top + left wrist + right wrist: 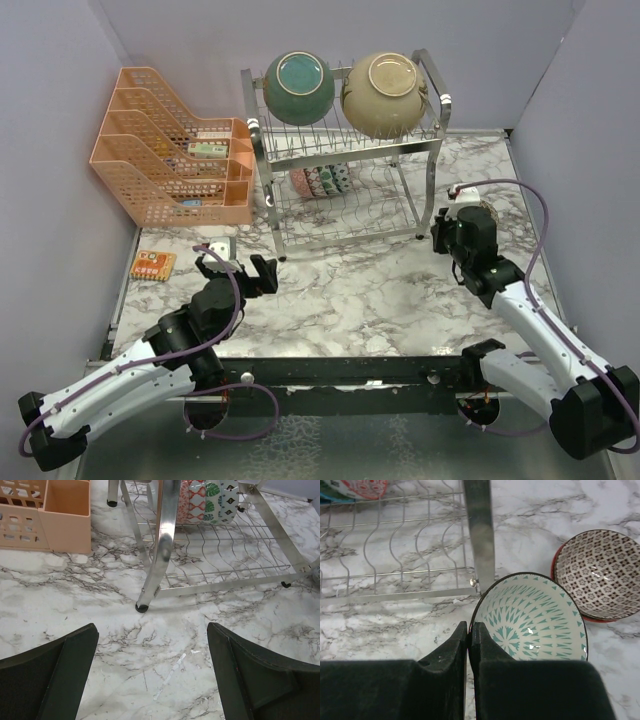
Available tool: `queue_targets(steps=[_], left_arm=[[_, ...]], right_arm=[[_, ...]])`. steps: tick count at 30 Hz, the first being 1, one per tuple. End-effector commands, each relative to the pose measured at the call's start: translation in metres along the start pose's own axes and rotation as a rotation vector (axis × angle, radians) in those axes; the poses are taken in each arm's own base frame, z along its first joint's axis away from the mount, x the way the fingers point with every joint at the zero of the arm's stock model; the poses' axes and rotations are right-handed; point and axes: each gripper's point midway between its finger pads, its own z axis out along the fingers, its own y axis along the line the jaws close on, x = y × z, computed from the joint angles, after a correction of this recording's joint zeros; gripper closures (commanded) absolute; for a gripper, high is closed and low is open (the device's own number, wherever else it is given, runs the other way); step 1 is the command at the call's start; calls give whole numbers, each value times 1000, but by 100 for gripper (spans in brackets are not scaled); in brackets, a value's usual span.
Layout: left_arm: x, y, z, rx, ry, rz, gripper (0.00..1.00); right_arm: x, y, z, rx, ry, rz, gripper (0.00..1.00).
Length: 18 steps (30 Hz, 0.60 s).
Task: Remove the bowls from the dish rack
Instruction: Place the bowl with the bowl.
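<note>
Teal bowl, cream bowl tilt atop rack.

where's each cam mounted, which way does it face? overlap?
Top external: above and behind, looking down on the dish rack; both arms, left hand, right hand show.
Left wrist: low, facing the rack's leg and lower tier; open fingers show.
Right wrist: looking down at a teal-patterned bowl and a brown-patterned bowl beside the rack; shut fingers show.
Shared: both wrists see the lower tier.

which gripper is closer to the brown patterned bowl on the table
Right. The right gripper, pinching the rim of the green bowl, is just left of the brown bowl. The left gripper hangs open far off, by the front-left leg of the rack.
</note>
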Motion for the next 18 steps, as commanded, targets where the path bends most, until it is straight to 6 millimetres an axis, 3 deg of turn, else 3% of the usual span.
queue_targets(steps=[1,18], left_arm=[[3,-6,1,35,2,-1,6],[0,-8,0,41,0,-5,6]], right_arm=[[-43,-26,-5,167,-95,24,98],[-88,-79,39,522,-116,-133,98]])
